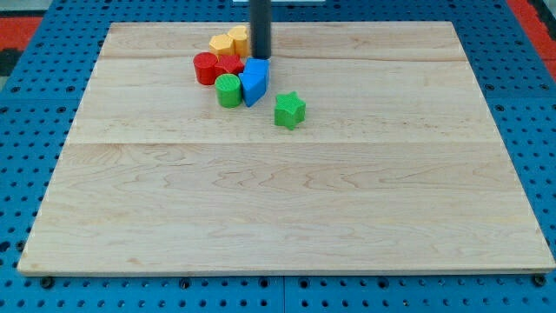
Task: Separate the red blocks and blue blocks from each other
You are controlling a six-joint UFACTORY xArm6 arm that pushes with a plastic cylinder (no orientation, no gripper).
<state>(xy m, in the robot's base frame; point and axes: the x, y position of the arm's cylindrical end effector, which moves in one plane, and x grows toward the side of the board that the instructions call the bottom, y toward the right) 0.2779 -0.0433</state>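
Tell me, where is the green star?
The green star sits alone near the view's top centre, just right of and below the blue block.

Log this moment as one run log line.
my tip: at cluster's top edge, just above blue block | red blocks: touching blue | green star: apart, right | separation: not done

On the tabletop [287, 217], near the view's top, I see a tight cluster. My tip [261, 57] sits just above the blue block [254, 81], right of the yellow blocks [229, 41]. The red cylinder [206, 68] and a second red block [231, 66] lie left of the blue block, the green cylinder [228, 89] below them. The green star [289, 110] lies apart, toward the lower right.
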